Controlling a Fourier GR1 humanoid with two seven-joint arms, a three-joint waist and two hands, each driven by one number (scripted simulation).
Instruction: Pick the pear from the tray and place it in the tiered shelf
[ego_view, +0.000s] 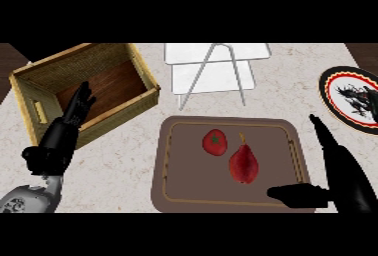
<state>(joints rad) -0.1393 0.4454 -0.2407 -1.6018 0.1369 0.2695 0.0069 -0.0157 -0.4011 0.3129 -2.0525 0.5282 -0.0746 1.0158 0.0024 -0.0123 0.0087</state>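
Observation:
A dark red pear (244, 163) with a thin stem lies on the brown tray (166, 185), right of centre. Beside it, to the left, is a smaller red round fruit (214, 142). The white tiered shelf (214, 65) with grey wire legs stands behind the tray at the top centre. My right hand (343, 175) is open at the tray's right edge, fingers straight and pointing away, thumb reaching over the tray's front right corner, a little short of the pear. My left hand (63, 132) is open at the left, fingers up, resting in front of the basket.
A woven wicker basket (140, 67) with a wooden bottom stands at the back left. A plate (353, 100) with a black and red dragon design lies at the right edge. Marble counter shows between the basket and the tray.

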